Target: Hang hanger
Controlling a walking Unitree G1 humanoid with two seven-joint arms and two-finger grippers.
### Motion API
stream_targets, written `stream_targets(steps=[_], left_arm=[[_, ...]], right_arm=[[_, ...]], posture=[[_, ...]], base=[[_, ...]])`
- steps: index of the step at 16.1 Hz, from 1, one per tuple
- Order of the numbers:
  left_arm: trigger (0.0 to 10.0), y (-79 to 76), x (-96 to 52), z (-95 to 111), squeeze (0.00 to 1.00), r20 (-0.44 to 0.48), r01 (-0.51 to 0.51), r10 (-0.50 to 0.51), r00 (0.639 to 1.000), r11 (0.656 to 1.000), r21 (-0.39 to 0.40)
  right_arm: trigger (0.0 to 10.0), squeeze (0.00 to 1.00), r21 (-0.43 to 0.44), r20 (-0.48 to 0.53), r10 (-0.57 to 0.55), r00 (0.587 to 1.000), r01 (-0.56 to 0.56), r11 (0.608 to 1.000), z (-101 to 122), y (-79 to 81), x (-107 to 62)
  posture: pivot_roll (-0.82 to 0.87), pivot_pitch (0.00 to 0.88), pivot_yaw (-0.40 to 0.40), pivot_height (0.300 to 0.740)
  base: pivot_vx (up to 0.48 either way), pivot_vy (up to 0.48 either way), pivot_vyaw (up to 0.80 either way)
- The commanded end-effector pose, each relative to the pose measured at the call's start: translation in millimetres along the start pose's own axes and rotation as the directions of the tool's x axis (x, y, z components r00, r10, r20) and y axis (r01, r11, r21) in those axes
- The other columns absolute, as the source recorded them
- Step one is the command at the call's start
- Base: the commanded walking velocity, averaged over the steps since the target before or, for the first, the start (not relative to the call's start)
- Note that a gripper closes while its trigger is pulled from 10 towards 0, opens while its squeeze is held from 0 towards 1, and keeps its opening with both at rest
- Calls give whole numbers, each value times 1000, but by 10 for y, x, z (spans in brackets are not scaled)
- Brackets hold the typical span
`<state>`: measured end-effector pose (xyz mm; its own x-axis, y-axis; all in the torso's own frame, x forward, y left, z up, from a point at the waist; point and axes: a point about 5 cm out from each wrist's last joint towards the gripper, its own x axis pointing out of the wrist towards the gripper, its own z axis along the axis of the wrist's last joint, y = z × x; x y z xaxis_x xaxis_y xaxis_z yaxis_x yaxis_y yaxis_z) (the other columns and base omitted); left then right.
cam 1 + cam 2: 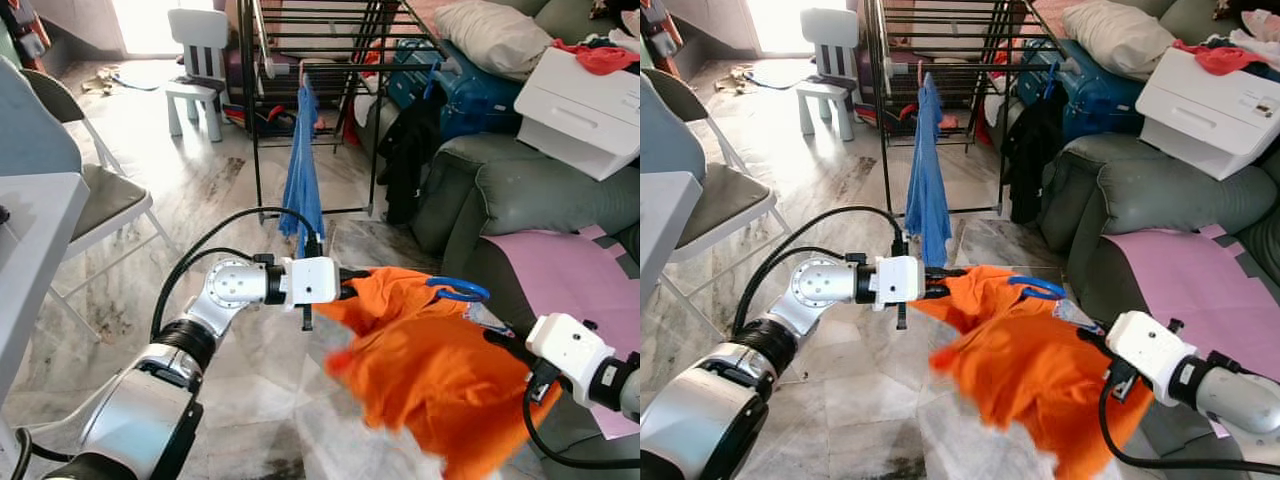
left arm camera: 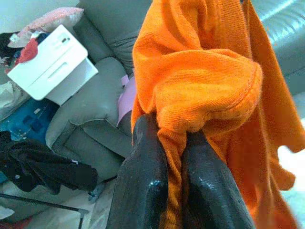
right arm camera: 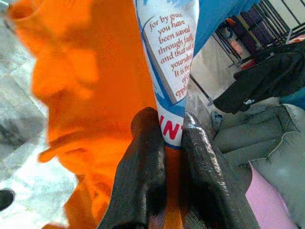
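Both grippers clamp one orange shirt [image 1: 430,370]: left gripper [image 2: 174,143] pinches its fabric, right gripper [image 3: 169,129] nips the white printed tag, keeping it spread for the drying rack [image 1: 310,40].

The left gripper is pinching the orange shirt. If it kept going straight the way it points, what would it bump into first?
Probably the grey sofa. The left gripper, fingers shut on the bunched orange knit shirt, points across toward the sofa's arm with the pink cloth. Depth is unclear, and the shirt blocks much of the line.
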<state>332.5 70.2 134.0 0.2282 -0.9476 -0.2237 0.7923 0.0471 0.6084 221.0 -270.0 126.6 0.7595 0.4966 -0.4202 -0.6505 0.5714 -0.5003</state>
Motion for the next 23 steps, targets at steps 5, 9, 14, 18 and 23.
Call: stream_targets(steps=[5,9,14,18,23], left_arm=[[0,117,26,85,0,35,-103,101,994,993,50],[5451,46,41,40,0,5,-78,78,997,995,61],[10000,-39,6,-16,1000,-12,-14,15,1000,999,42],[10000,-221,-88,-167,1000,-119,165,-161,980,986,25],[10000,-163,-127,-213,1000,-115,47,-54,992,996,-70]], right_arm=[[0,0,14,-7,-44,999,44,999,-47,-25,-30],[0,0,26,-2,-31,1000,31,999,-50,39,16],[0,0,42,-26,-37,999,38,998,-88,109,11],[0,0,62,-60,-56,997,60,996,-146,159,41],[0,0,126,-116,-133,984,147,981,-209,218,102]], posture=[[-35,0,-68,740],[-36,0,-69,740],[-42,0,-62,740],[-40,0,-61,740],[-40,0,-58,740]], base=[[0,0,0],[0,0,0],[0,0,0],[0,0,0],[0,0,0]])
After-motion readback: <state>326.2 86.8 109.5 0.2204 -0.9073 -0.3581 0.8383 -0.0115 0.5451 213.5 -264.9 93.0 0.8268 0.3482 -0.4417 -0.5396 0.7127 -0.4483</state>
